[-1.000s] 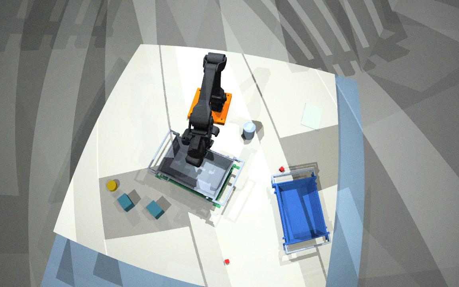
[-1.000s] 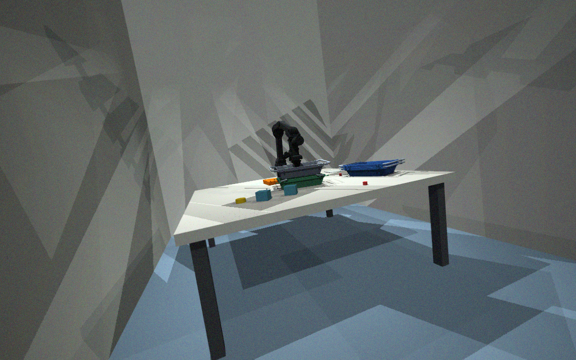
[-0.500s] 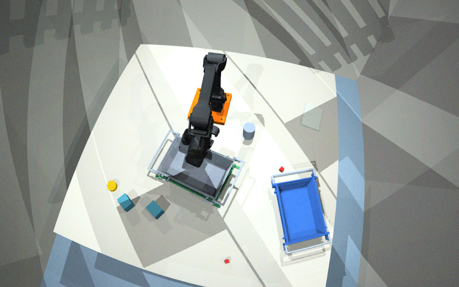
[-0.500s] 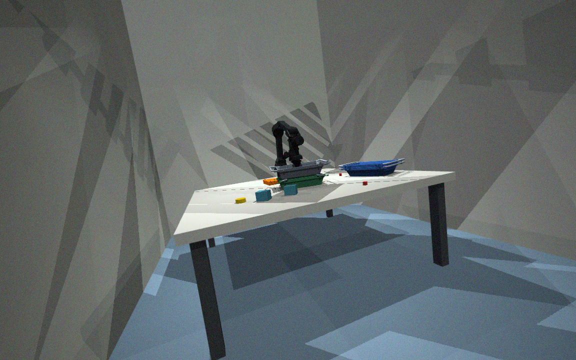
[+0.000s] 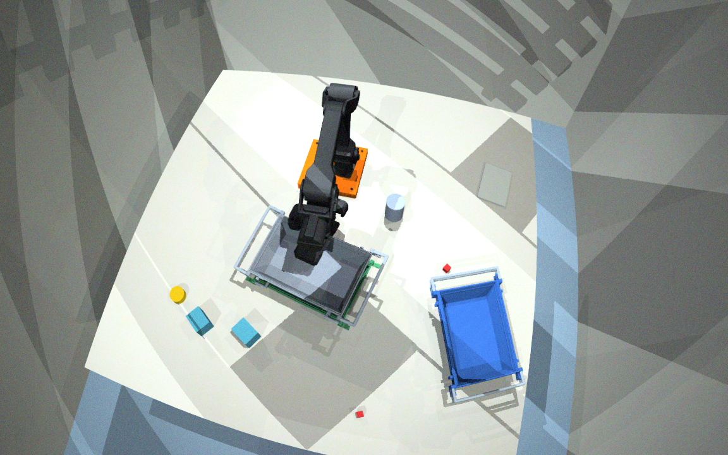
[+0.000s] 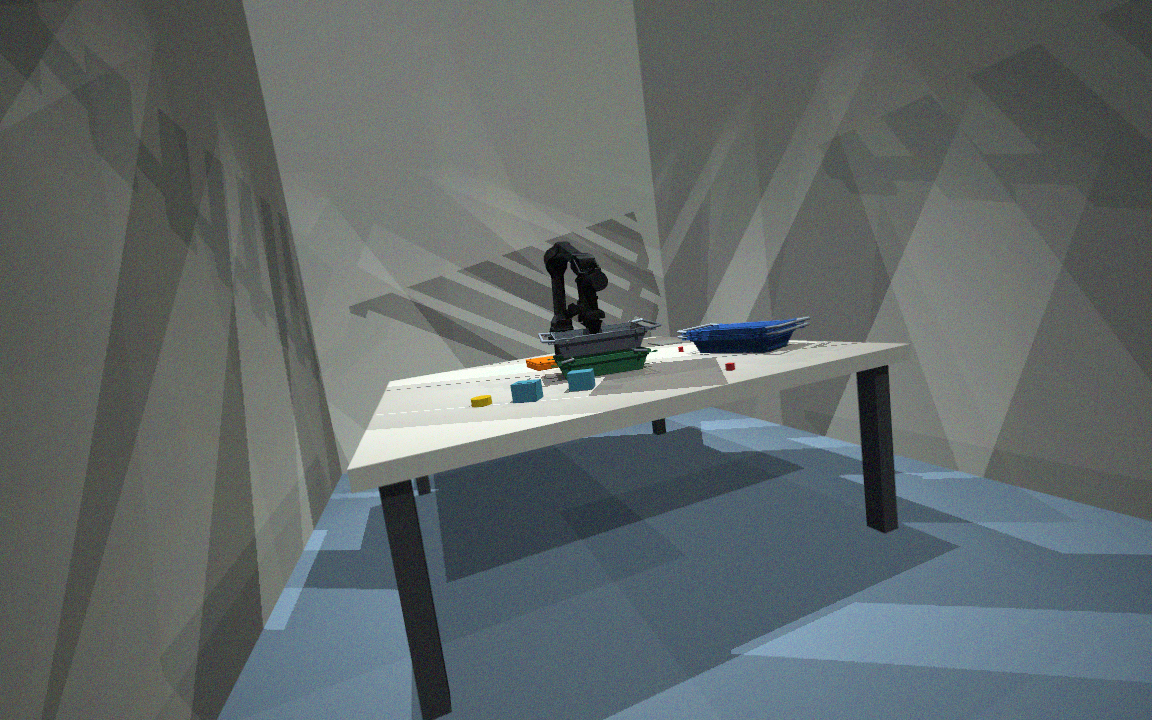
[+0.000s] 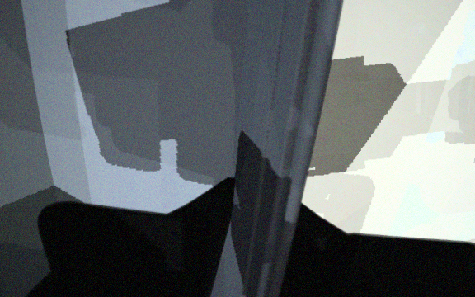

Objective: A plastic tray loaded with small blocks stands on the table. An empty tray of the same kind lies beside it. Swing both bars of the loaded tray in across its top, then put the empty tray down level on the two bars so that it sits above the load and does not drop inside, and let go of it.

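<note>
1. Gray tray [image 5: 321,280] [image 6: 602,342] [image 7: 279,103], top view: it sits above the green tray [image 5: 293,297] [image 6: 607,362], covering most of it, so the contents and bars of the lower one cannot be made out. The gray tray's visible floor carries only light and shadow. Its two pale bars, a left-hand bar [image 5: 251,240] and a right-hand bar [image 5: 369,294] in this view, stand out past its short ends. The blue tray [image 5: 477,333] [image 6: 741,338] stands well apart on the white surface [image 5: 213,169] [image 6: 473,429] [image 7: 427,198], its visible inside showing nothing but blue walls and floor, with a pale bar beyond each short end.

2. Exterior view: the gray tray is directly over the green tray, looking roughly level, its rim well clear of the lower rim. Whether it bears on the bars cannot be told. The green tray stands on the surface; its load is hidden.

3. Wrist view: the tool [image 5: 321,229] [image 6: 593,324] [image 7: 249,187] is clamped on the gray tray's wall, one dark finger on each side. The wall looks smooth and ridged lengthwise, with the shadowed tray interior on one side and the bright surface on the other.
</note>
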### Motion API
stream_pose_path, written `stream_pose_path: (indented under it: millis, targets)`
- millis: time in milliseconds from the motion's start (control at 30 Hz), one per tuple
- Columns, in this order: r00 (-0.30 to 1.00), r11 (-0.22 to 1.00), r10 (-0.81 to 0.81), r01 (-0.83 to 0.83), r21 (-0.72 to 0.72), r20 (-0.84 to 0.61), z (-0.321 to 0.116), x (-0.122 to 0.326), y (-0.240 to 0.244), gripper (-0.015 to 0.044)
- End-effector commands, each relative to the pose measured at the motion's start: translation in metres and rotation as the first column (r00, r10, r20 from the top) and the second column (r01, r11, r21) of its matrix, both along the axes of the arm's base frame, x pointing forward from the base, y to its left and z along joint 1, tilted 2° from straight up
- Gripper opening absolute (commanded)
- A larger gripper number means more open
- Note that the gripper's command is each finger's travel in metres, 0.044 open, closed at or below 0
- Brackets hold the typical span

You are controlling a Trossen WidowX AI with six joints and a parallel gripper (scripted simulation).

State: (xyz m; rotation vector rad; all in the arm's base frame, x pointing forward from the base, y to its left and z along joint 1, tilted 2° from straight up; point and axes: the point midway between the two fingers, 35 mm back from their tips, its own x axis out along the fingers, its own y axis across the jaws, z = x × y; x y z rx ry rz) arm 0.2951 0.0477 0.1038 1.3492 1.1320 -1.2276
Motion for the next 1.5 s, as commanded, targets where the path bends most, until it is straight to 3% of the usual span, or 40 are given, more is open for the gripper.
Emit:
stream_pose_path:
  millis: [0,433,1467]
  targets:
    - [0.999,1.000,-0.002,0.002,0.003,-0.033,-0.0065,-0.0063,0.0004,0.0000]
    - [0.999,1.000,-0.002,0.002,0.003,-0.033,-0.0065,-0.0063,0.0004,0.0000]
    - [1.000,1.000,0.000,0.000,0.000,-0.029,-0.0062,-0.0052,0.0000,0.0440]
